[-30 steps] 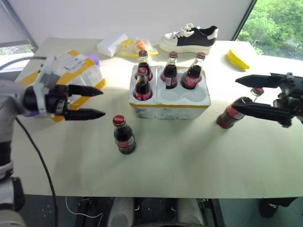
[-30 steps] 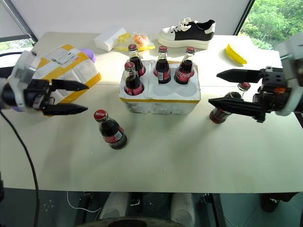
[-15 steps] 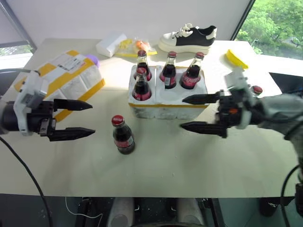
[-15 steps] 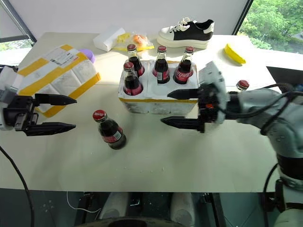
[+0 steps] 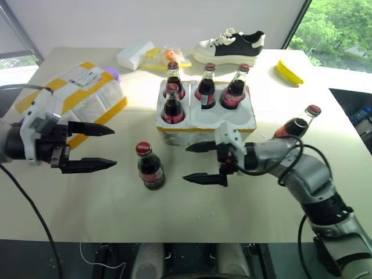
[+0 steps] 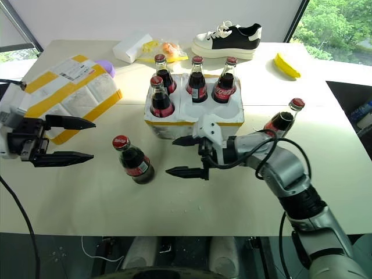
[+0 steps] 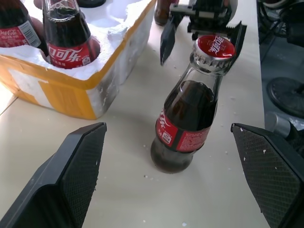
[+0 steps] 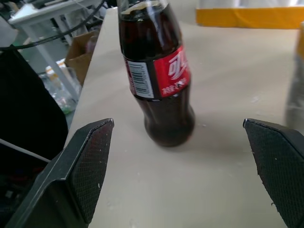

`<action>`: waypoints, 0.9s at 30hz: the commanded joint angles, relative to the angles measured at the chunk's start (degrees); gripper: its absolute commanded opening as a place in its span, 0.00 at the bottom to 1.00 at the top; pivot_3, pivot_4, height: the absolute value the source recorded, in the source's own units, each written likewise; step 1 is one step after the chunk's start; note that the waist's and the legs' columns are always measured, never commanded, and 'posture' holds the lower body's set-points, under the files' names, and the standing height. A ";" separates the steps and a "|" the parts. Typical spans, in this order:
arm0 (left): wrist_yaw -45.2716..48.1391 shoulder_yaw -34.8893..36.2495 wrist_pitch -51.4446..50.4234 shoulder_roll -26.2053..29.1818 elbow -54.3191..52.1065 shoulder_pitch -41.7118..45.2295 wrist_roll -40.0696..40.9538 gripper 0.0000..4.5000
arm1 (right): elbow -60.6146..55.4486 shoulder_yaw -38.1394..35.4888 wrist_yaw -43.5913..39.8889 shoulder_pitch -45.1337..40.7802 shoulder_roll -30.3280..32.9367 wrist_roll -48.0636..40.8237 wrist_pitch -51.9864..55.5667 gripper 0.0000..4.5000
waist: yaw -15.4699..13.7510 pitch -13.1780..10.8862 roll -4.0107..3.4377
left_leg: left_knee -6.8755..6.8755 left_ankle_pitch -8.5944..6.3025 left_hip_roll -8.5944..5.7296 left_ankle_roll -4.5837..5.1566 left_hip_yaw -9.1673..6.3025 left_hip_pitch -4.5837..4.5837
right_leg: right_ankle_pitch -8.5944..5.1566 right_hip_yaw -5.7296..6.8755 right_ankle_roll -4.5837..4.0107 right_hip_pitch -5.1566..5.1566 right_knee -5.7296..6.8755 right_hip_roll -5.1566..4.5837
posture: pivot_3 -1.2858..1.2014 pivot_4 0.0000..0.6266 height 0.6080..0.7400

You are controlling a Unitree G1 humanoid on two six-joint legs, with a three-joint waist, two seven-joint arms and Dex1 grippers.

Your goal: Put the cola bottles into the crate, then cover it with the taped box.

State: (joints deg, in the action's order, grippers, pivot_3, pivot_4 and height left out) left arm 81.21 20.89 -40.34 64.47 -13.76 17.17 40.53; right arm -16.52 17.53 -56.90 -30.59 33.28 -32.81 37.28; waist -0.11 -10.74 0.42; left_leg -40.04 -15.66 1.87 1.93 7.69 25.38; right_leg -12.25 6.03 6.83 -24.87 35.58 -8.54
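The crate (image 5: 232, 122), a white foam block with a yellow band, holds several cola bottles (image 5: 172, 106). One loose cola bottle (image 5: 150, 167) stands on the table in front of the crate's left end, and the left wrist view shows it close up (image 7: 187, 123). Another bottle (image 5: 296, 125) stands to the right of the crate. My right gripper (image 5: 186, 163) is open, pointing left at the loose bottle from a short gap away. My left gripper (image 5: 114, 148) is open on that bottle's other side, farther off. The taped box (image 5: 81, 96) lies at the far left, behind my left gripper.
Along the table's back edge sit a black and white sneaker (image 5: 231, 46), a yellow object (image 5: 290, 72), a white packet (image 5: 136, 54) and a snack bag (image 5: 165, 57). A purple item (image 5: 113, 74) peeks from behind the taped box. My right forearm (image 5: 290, 165) crosses in front of the crate.
My right gripper has swung left and down, from beside the right-hand bottle to in front of the crate, near the loose bottle. My left gripper has moved a little to the left and toward the front.
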 commanded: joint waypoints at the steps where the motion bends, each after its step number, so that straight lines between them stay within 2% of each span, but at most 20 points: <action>1: 0.10 0.08 1.23 1.31 -0.01 1.10 0.37 0.98 | 1.73 1.15 -0.62 -2.84 -4.06 1.19 -1.59 1.00 | 0.15 0.00 0.00 | 0.00 0.01 0.00 -0.01 0.00 0.00 | 0.00 0.00 0.00 0.00 0.01 0.00 | 0.52 0.24 1.00; 11: 0.23 1.98 1.23 2.45 -0.67 -1.07 0.73 0.98 | 5.73 5.15 -1.72 -3.22 -10.98 5.81 -4.36 1.00 | 1.07 0.00 0.00 | 0.07 0.04 0.01 -0.08 -0.01 0.00 | -0.01 0.01 0.00 -0.04 0.03 0.04 | 0.52 0.24 1.00; 27: 0.20 1.73 1.41 3.74 -0.10 -0.43 1.07 0.98 | 11.99 5.77 -1.13 -5.97 -19.20 9.30 -5.50 1.00 | 1.11 0.00 0.00 | 0.10 0.04 0.02 -0.12 0.00 0.00 | -0.01 0.01 0.00 -0.06 0.04 0.05 | 0.52 0.24 1.00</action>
State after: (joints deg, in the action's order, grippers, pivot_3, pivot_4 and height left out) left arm 81.22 21.17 -39.51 67.04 -13.59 15.97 40.69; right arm -4.10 23.37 -58.20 -35.27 15.15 -23.43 32.55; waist 1.00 -10.74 0.42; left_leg -39.94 -15.61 1.88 1.81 7.70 25.38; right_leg -12.26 6.05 6.83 -24.94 35.61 -8.48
